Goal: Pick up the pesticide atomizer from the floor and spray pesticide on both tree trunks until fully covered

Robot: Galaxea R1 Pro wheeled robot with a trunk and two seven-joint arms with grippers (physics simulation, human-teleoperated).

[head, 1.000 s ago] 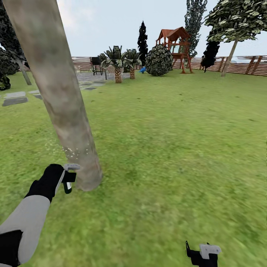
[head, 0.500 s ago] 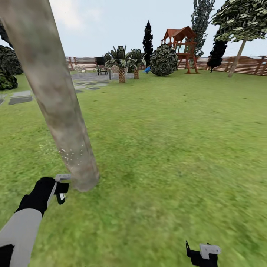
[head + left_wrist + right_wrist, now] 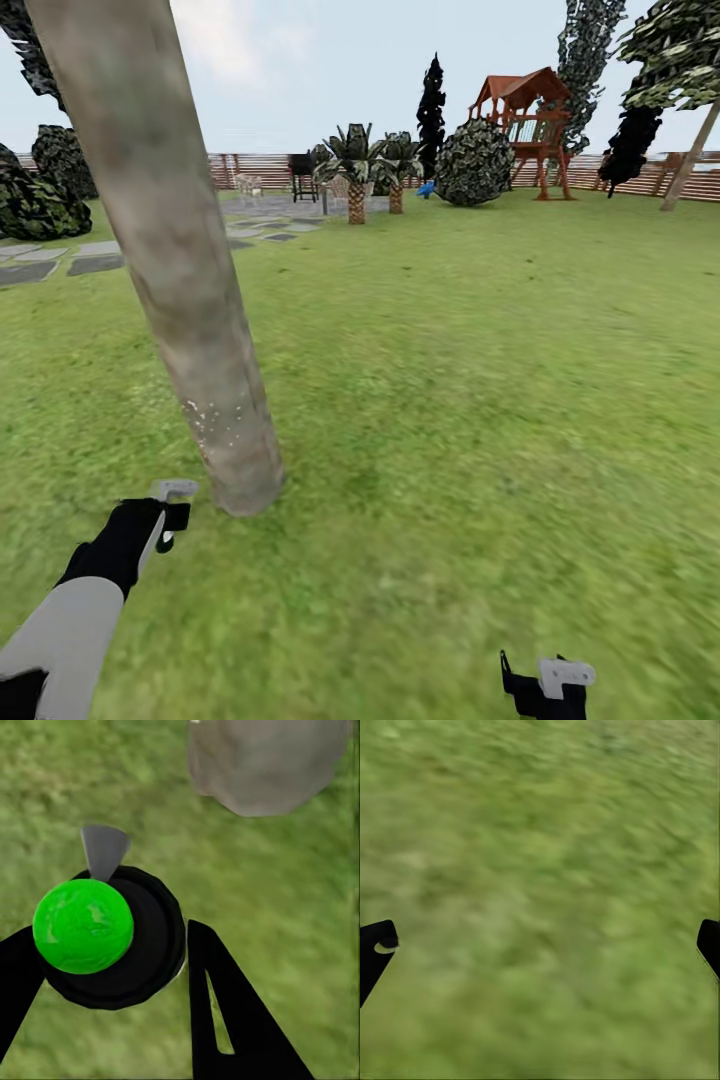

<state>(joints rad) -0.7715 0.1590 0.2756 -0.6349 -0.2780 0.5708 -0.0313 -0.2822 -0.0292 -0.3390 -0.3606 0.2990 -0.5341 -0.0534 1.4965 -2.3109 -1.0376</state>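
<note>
The pesticide atomizer (image 3: pixel 172 507) has already been picked up off the lawn (image 3: pixel 480 400) and is gripped in the left pincer (image 3: pixel 160 515), held low and just beside the base of the thick tree trunk (image 3: pixel 185 270). The spraying step is judged to be under way on this first tree: a small patch of white specks (image 3: pixel 215 420) is seen on the lower trunk, just above the atomizer's height, while the rest of the trunk above that patch looks bare. Most of this trunk is therefore judged to be left to cover. A second tree with light green leaves (image 3: pixel 690 110) is seen far beyond the trunk, against the wooden fence (image 3: pixel 600 175), and it has not been reached.

In the head view the atomizer appears small beside the trunk, with a dark body below the pincer. In the left wrist view, a round dark body with a bright green ball-like cap (image 3: pixel 84 925) and a grey wedge-shaped nozzle (image 3: pixel 103 849) is seen between the two black fingers (image 3: pixel 225 1012), with the trunk's base (image 3: pixel 262 765) lying ahead of it.

The right pincer (image 3: pixel 548 685) is held low, well apart from the trunk, spread wide with nothing between its fingers and only grass beneath.
</note>
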